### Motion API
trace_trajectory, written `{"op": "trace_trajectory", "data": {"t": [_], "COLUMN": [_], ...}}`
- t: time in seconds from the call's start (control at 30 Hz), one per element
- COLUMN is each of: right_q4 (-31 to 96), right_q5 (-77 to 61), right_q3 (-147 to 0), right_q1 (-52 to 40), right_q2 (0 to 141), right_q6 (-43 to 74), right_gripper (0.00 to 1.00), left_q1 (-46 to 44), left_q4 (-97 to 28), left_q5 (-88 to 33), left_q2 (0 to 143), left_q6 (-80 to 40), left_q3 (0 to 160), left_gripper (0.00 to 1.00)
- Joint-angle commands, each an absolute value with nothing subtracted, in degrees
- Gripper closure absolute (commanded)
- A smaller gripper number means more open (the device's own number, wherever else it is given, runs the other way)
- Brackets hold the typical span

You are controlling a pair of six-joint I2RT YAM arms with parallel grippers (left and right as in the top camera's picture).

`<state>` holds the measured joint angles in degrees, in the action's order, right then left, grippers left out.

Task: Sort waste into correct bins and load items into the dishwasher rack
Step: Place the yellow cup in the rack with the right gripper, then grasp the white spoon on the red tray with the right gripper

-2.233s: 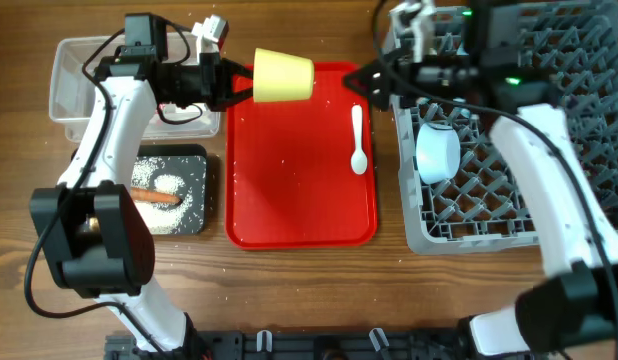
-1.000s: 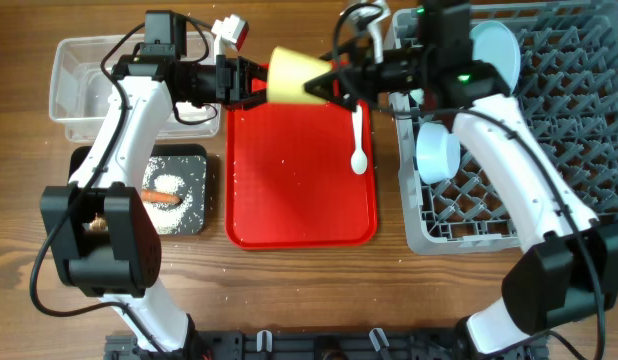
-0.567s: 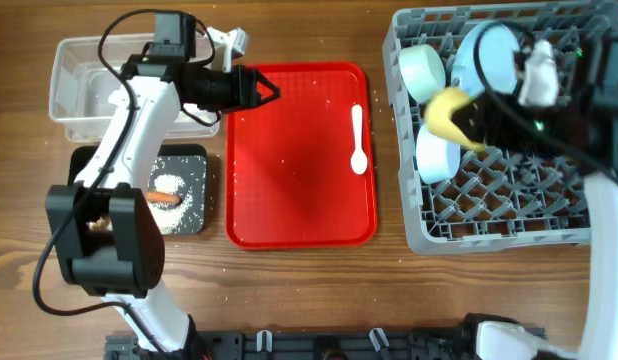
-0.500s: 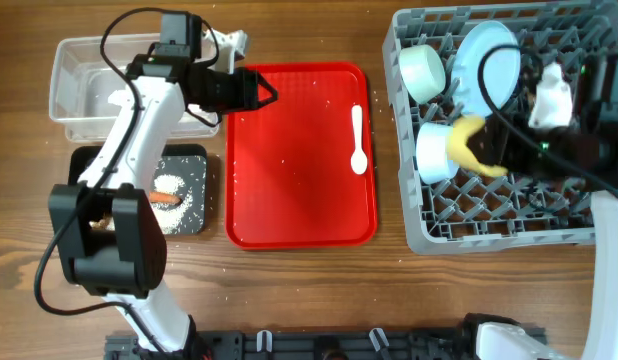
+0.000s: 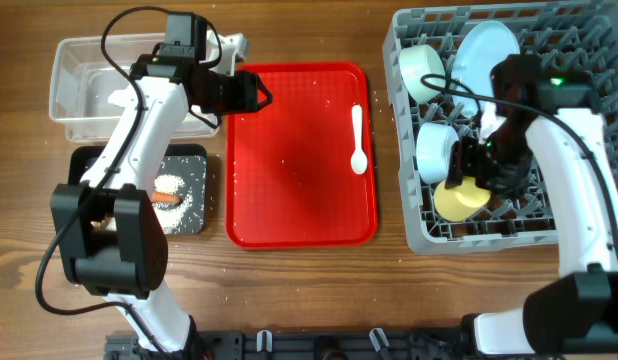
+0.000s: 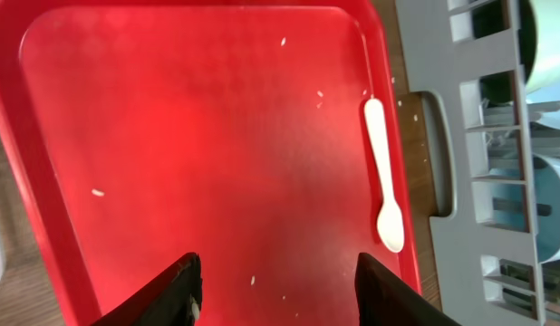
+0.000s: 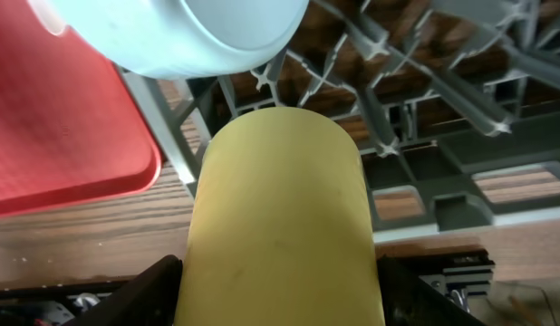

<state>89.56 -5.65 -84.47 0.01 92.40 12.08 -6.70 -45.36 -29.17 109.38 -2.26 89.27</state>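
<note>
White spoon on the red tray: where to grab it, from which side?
Grip the white spoon mid-handle, from straight above, jaws across its narrow width. It lies flat on the red tray; the handle is straight and thin, the bowl wider.

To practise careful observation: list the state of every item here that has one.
yellow cup: gripped, on its side
right gripper: shut on yellow cup
left gripper: open, empty
white spoon: lying flat on red tray
blue plate: upright in dishwasher rack
green bowl: tipped on its side
blue bowl: tipped on its side

White arm links, black joints, thin black cables; matte black fingers
</note>
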Motion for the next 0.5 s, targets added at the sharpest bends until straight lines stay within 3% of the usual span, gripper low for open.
{"op": "trace_trajectory", "data": {"t": [0.0,0.13,0.2,0.27,0.37,0.47], "right_q4": [88.0,84.5,82.5,82.0,81.6,81.1], "right_q5": [-4.3,-4.3,-4.3,-4.3,-4.3,-4.3], "right_q3": [-80.2,-79.1,-79.1,-79.1,-79.2,-81.7], "right_q1": [-0.1,-0.1,-0.1,-0.2,-0.2,-1.0], "right_q2": [93.9,93.9,94.0,94.0,94.0,93.8], "right_q6": [13.1,13.1,13.1,13.0,13.0,12.7], "right_gripper": [0.53,0.47,0.29,0.20,0.18,0.26], "left_q1": [-6.8,-6.8,-6.8,-6.8,-6.8,-6.8], "left_q4": [-46.1,-46.3,-46.3,-46.5,-46.6,-46.6], "left_q5": [-26.3,-26.2,-26.3,-26.3,-26.3,-26.2], "left_q2": [108.3,108.3,108.3,108.3,108.3,108.3], "left_q6": [-2.0,-2.0,-2.0,-2.0,-2.0,-2.0], "left_q3": [89.3,89.3,89.3,89.3,89.3,89.3], "left_gripper": [0.45,0.45,0.45,0.43,0.43,0.41]}}
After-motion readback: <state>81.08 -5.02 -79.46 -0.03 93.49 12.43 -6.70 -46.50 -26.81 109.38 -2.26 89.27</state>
